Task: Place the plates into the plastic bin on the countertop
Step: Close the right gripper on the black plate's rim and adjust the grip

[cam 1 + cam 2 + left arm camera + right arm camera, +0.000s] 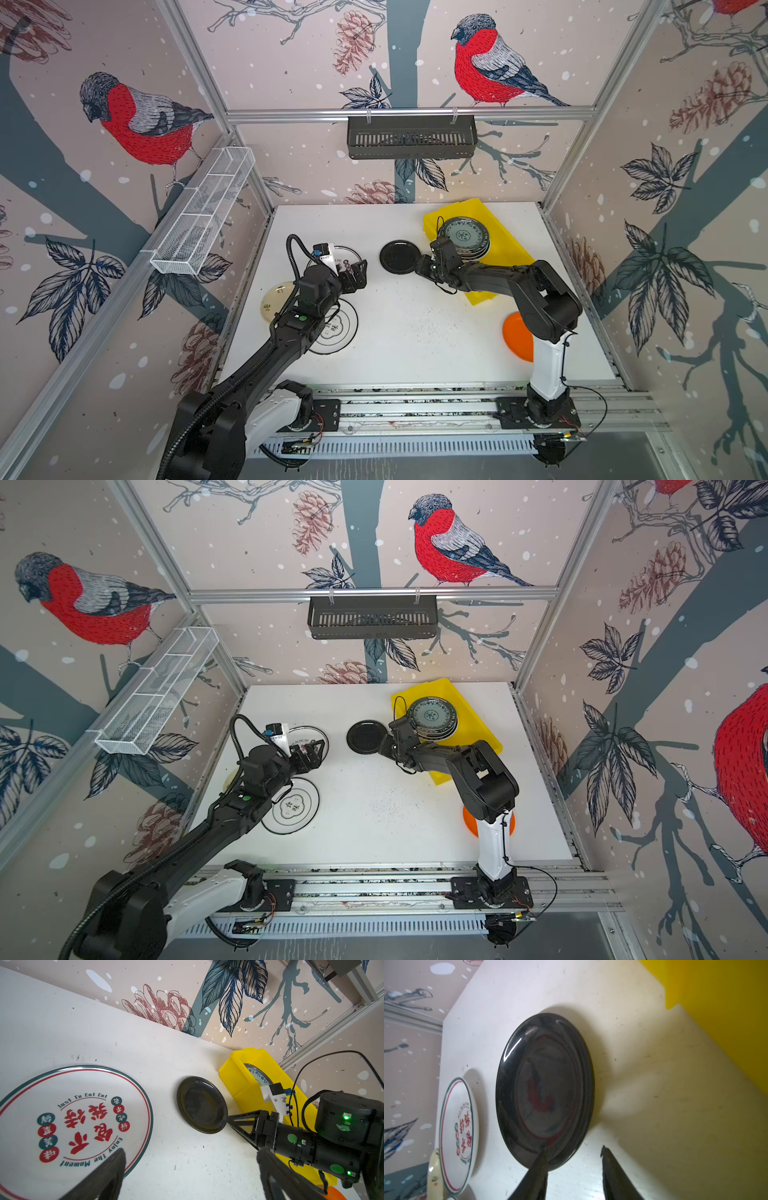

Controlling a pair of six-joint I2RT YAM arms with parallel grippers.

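Observation:
A black plate lies flat on the white countertop, just left of the yellow plastic bin. My right gripper is open at this plate's near edge, with one finger over the rim and one on the bare top outside it. Teal-patterned plates are stacked in the bin. My left gripper hangs wide open and empty beside a white plate with red lettering. On the countertop also lie a white black-rimmed plate, a cream plate and an orange plate, each partly hidden by an arm.
A black slatted basket hangs on the back rail. A white wire basket is fixed along the left wall. Patterned walls close three sides, and aluminium rails carrying both arm bases run along the front.

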